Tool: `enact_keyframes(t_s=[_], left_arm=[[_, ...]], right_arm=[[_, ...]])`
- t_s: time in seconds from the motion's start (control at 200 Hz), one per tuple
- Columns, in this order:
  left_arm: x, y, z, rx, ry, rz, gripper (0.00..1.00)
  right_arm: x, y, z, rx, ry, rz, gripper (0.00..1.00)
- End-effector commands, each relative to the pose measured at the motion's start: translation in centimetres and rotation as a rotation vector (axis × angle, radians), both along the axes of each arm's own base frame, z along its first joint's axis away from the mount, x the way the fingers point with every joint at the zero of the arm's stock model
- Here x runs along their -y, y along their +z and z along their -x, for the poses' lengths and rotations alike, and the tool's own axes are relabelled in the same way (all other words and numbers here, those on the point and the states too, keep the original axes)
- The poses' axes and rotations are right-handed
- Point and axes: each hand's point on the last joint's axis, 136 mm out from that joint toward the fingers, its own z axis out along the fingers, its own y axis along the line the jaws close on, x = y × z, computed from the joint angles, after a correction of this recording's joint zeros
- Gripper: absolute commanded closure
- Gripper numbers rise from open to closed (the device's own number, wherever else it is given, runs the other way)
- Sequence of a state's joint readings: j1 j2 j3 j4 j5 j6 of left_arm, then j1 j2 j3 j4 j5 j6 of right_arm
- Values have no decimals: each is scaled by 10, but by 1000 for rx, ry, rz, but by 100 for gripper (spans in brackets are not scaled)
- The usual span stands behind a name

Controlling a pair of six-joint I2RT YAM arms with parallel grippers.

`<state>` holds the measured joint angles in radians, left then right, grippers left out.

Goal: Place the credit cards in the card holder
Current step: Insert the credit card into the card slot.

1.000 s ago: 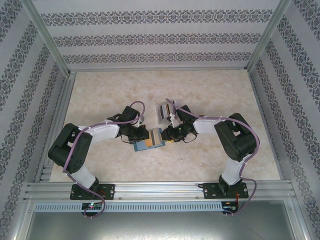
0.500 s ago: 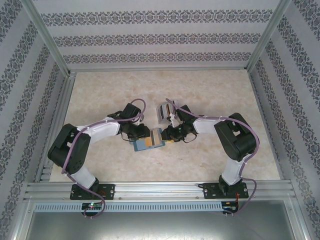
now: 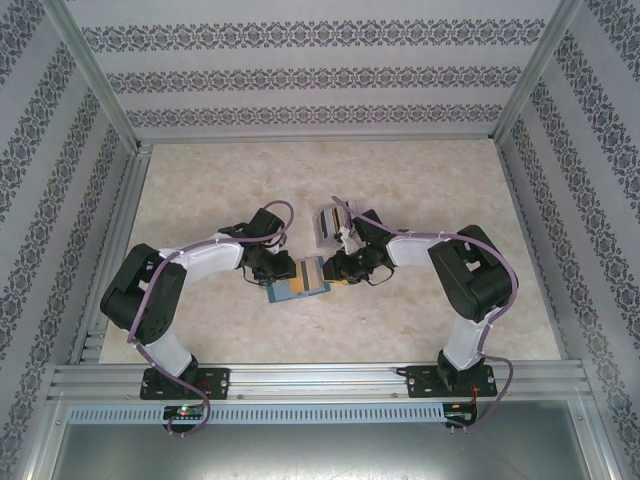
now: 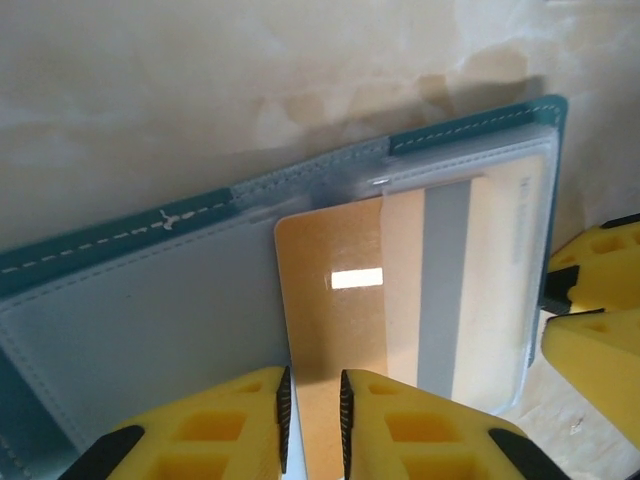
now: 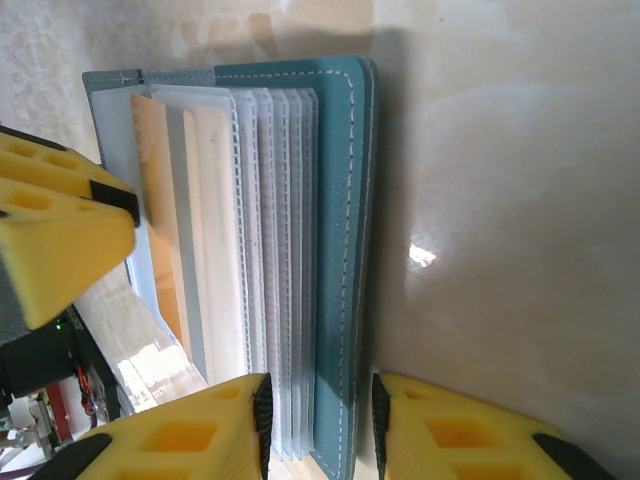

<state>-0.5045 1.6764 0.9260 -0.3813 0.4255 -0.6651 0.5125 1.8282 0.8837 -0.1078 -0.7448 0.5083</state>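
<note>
The card holder (image 3: 290, 285) lies open on the table between both arms. In the left wrist view an orange-brown credit card (image 4: 335, 300) lies flat, partly slid into a clear pocket of the card holder (image 4: 150, 300). My left gripper (image 4: 314, 410) stands over the card's near end with its jaws a little apart, and the card's face shows through the gap. My right gripper (image 5: 320, 420) stands part open over the teal cover and clear pocket leaves at the card holder's (image 5: 340, 200) edge. The same card (image 5: 155, 200) shows inside, beside a left fingertip (image 5: 50, 230).
A pale grey slotted rack (image 3: 328, 228) stands just behind the right gripper (image 3: 337, 270). Metal rails run along the table's (image 3: 420, 180) sides and near edge. Bare marble-patterned surface extends toward the back wall.
The left jaws have parted a little from the orange-brown card and the left wrist has shifted slightly. The right arm and the card holder have stayed put.
</note>
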Motion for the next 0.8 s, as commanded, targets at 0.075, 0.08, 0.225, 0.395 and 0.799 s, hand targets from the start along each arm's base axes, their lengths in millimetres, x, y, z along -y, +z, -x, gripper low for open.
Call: enact_keyframes(t_s=[0.075, 0.08, 0.225, 0.395, 0.799], left_arm=[[15, -3, 0, -5, -32, 10, 79], [15, -4, 0, -6, -32, 9, 79], [19, -6, 0, -14, -34, 15, 81], [27, 3, -3, -1, -48, 29, 81], [50, 1, 1, -20, -63, 84, 84]], right_arm=[[-14, -24, 10, 5, 65, -4, 65], [-14, -24, 10, 6, 65, -4, 65], [-14, -25, 10, 3, 67, -4, 65], [-16, -28, 12, -10, 72, -7, 65], [-17, -29, 14, -10, 79, -4, 65]])
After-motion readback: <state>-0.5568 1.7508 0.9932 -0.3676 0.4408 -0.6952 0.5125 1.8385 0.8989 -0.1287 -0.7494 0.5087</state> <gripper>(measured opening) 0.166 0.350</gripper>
